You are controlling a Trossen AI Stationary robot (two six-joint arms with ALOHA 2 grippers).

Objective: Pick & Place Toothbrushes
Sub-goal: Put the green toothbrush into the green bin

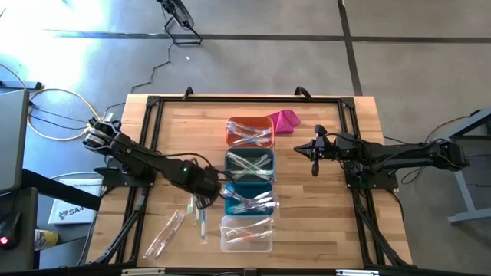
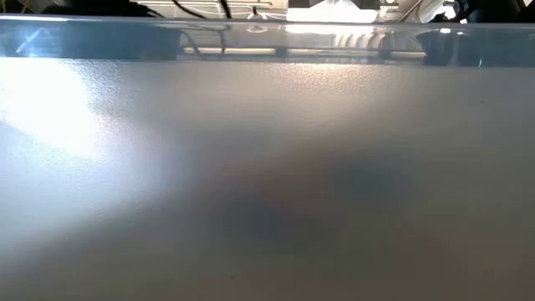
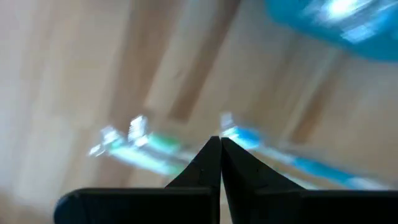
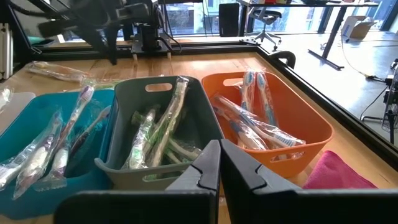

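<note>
Several wrapped toothbrushes lie loose on the wooden table near its front left: one green (image 1: 192, 205), one blue (image 1: 202, 225) and one pale (image 1: 166, 234). More fill the orange bin (image 1: 249, 132), grey bin (image 1: 249, 163), teal bin (image 1: 247, 196) and clear bin (image 1: 247, 234). My left gripper (image 1: 204, 201) is shut and points down, just left of the teal bin. In its wrist view the tips (image 3: 219, 144) stand over a green toothbrush (image 3: 149, 149) and a blue toothbrush (image 3: 292, 160). My right gripper (image 1: 314, 150) is shut, level and held above the table right of the bins. My left gripper's shut fingertips are well above the head end (image 3: 239, 134) of the blue toothbrush, which lies flat on the table.
A magenta cloth (image 1: 285, 120) lies right of the orange bin at the back. A black frame (image 1: 153, 103) runs along the table's edges. Bare wood (image 1: 322, 207) lies right of the bins. A pale surface close to the camera (image 2: 267, 167) fills the low view.
</note>
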